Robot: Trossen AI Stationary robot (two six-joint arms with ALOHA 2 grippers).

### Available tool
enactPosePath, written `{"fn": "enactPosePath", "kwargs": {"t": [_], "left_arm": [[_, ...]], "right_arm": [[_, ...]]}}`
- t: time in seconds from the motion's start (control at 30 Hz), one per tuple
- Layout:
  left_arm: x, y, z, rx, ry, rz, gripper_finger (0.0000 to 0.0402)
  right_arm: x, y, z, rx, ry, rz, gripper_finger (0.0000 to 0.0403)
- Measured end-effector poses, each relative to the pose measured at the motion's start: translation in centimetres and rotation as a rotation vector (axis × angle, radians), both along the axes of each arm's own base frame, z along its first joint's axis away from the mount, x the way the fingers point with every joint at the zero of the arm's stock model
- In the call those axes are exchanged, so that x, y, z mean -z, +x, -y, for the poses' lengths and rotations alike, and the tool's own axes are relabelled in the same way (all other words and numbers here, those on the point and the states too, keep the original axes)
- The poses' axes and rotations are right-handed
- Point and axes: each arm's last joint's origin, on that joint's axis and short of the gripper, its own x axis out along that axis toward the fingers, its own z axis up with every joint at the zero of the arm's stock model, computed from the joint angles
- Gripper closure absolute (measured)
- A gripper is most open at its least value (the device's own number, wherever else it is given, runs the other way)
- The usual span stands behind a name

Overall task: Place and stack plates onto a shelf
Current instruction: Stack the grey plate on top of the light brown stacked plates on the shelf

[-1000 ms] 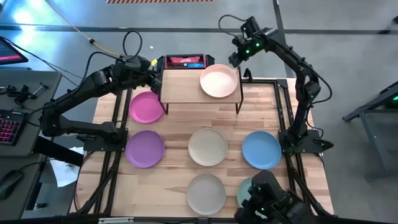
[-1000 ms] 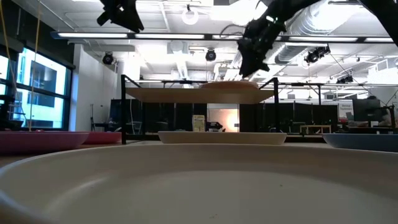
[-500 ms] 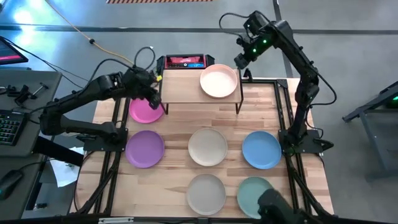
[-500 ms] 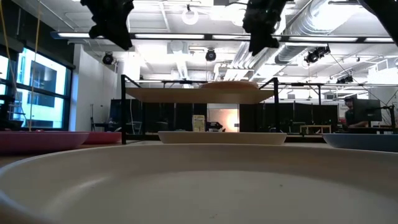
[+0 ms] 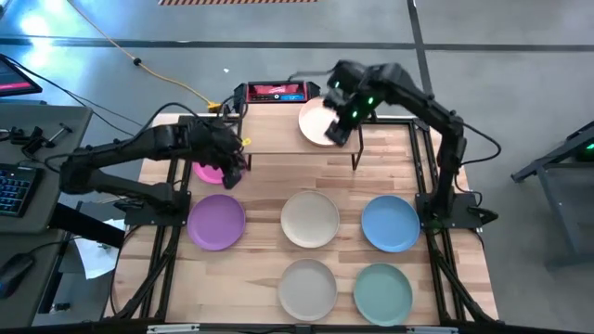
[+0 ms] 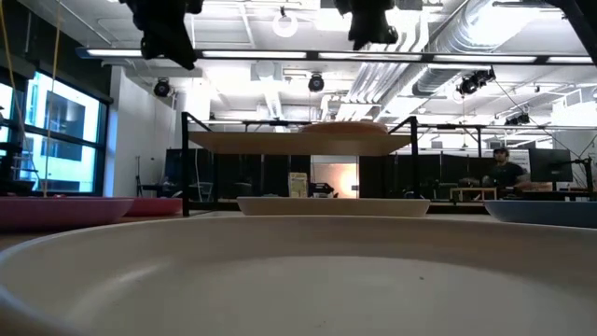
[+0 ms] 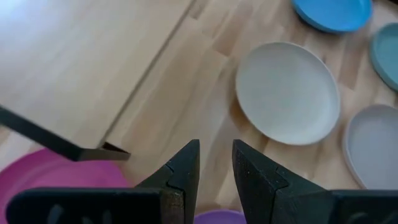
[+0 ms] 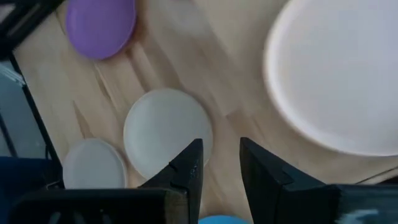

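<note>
The shelf (image 5: 283, 130) stands at the table's far side, with one pale pink plate (image 5: 318, 119) lying flat on its right half. My right gripper (image 5: 339, 128) hovers over that plate's near right rim, fingers a little apart and empty; the plate (image 8: 336, 68) shows in the right wrist view. My left gripper (image 5: 234, 160) hangs by the shelf's near left leg, over the right rim of the magenta plate (image 5: 206, 170) lying on the table. Its fingers (image 7: 216, 163) are narrowly apart and empty. Purple (image 5: 216, 221), cream (image 5: 310, 219), blue (image 5: 390, 223), beige (image 5: 307, 288) and teal (image 5: 381, 292) plates lie flat on the table.
The shelf's thin black legs (image 5: 355, 160) stand at its left and right ends. A red and black device (image 5: 276, 92) sits behind the shelf. Black frame rails (image 5: 427, 186) run along both table sides. Bare wood lies between the shelf and the middle row of plates. A person (image 6: 504, 166) sits far off in the room.
My left gripper has come from the shelf's far left corner toward the near edge and down, over the magenta plate. My right gripper has swung from beyond the shelf's far right corner leftward and nearer, over the pale pink plate. A dark shape at the near edge has withdrawn, baring the teal plate.
</note>
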Motion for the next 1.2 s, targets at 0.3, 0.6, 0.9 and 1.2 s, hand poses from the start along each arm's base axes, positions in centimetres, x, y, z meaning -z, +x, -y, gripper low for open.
{"fn": "enactPosePath", "kwargs": {"t": [0.3,0.6,0.9,1.2], "left_arm": [[0.2,0.1,2.0,0.133,0.021,-0.043,0.0316],[0.4,0.0,3.3,0.200,0.022,-0.069,0.0316],[0.1,0.5,4.1,0.193,-0.006,-0.009,0.0316],[0.5,3.3,5.9,0.198,-0.065,0.081,0.0316]], "right_arm": [[0.2,2.3,-8.8,-0.142,-0.142,-0.053,0.0318],[4.6,3.1,-15.3,-0.370,-0.161,-0.222,0.0318],[8.4,1.6,-17.4,-0.356,-0.192,-0.383,0.0318],[7.4,-4.0,-16.2,-0.159,-0.181,-0.208,0.0318]]}}
